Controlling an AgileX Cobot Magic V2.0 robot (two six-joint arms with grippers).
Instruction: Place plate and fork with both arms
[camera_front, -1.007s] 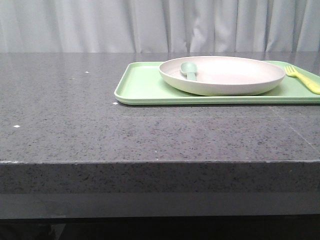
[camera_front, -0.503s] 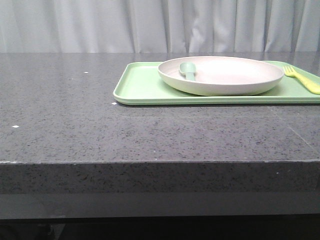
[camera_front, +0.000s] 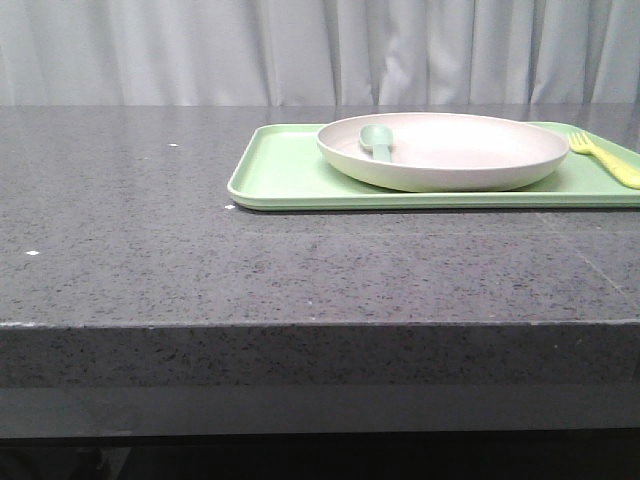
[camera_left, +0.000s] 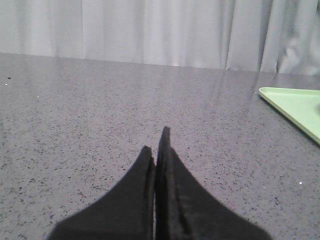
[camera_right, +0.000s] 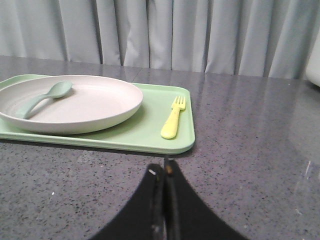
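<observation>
Nothing on the counter (camera_front: 150, 230) has moved since earlier frames. Plate (camera_front: 443, 150) sits on green tray (camera_front: 280, 175), teal spoon (camera_front: 377, 140) inside at its 9 o'clock. Fork (camera_right: 173, 118) lies on tray at plate's 3 o'clock, long axis front-to-back, tines toward curtain. No writing visible. Left tool (camera_left: 158, 145) clenched, empty; right tool (camera_right: 163, 172) clenched, empty.

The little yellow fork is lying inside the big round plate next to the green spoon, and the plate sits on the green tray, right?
Not quite. The small pale yellow plastic fork lies on the flat light green tray, beside the large round off-white plate, not inside it. Only the pale teal-green spoon is in the plate. The right wrist view shows this.
</observation>
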